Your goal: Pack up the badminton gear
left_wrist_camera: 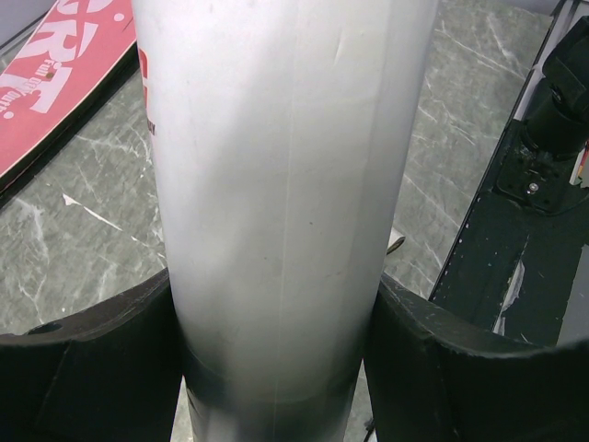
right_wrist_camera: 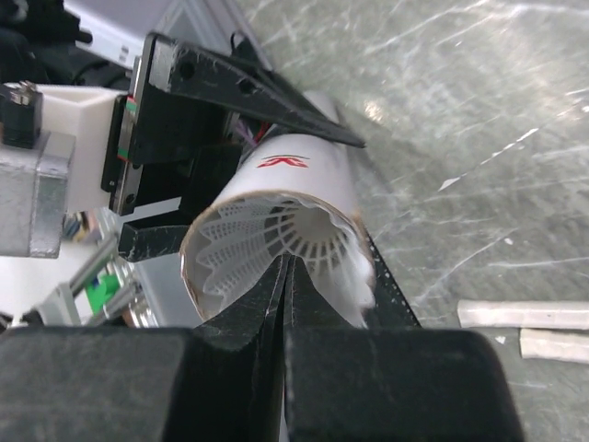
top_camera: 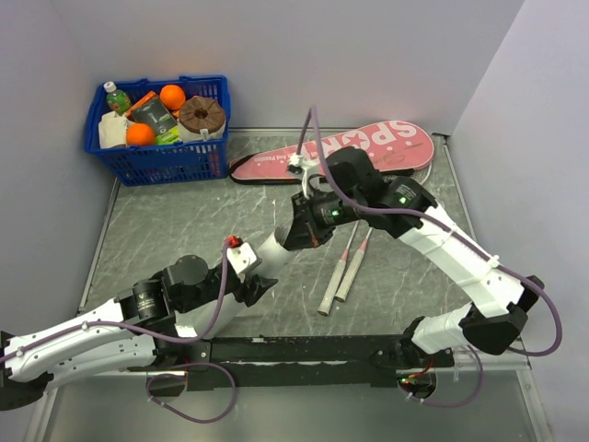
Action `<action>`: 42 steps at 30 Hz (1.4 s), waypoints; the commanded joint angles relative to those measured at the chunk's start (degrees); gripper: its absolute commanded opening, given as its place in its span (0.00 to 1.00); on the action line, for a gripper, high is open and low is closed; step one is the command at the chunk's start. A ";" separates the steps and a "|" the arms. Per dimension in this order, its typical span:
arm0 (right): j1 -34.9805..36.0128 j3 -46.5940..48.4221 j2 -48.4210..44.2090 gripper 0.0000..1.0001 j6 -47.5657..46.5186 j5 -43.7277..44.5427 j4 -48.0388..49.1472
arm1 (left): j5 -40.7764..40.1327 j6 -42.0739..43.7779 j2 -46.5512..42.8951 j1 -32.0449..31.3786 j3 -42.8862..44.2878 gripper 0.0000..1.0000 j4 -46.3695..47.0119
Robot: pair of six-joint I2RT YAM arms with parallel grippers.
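**Right claw** (right_wrist_camera: 285,276): we see its two jaws pressed fully together with no gap between them. Their joined tip is set against the lower rim of a shuttlecock (right_wrist_camera: 276,235). We cannot tell whether a feather edge is pinched between them. The shuttlecock sits, feather skirt outward, in the open mouth of the long white tube (right_wrist_camera: 308,170), which bears a small red mark near that mouth.

**Left claw** (left_wrist_camera: 276,359): we find its jaws spread wide and clamped on the tube's body, one black jaw touching each side. In the top view the tube is held off the table (top_camera: 166,230) and tilted. Its open end is the higher one and points away from the arm bases toward the right claw, which meets it over the middle of the table.

**Surroundings:** just to the right of the tube, two rackets (top_camera: 332,290) lie on the table. Their white handles are side by side and nearly touching, and their shafts run away toward the pink case (top_camera: 368,147). The right arm hides where they end. The case, lettered "SPORT" and edged in black, lies flat along the far edge of the table. At the far left corner, just beside the case's narrow end, stands a blue basket (top_camera: 156,164). It holds oranges (top_camera: 172,95) and a bottle (top_camera: 114,94), well apart from both claws.
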 commanded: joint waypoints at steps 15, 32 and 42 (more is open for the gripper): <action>10.13 -2.72 9.26 0.00 2.92 -4.73 9.83 | -0.58 0.23 -1.88 0.17 2.12 0.01 1.90; 0.12 -2.18 -14.36 0.53 7.22 21.45 6.93 | 0.04 0.05 -1.36 0.17 2.12 0.01 1.72; -16.76 -18.85 -17.37 0.60 10.63 36.72 -1.42 | 0.39 0.22 -1.35 0.17 2.21 0.01 1.90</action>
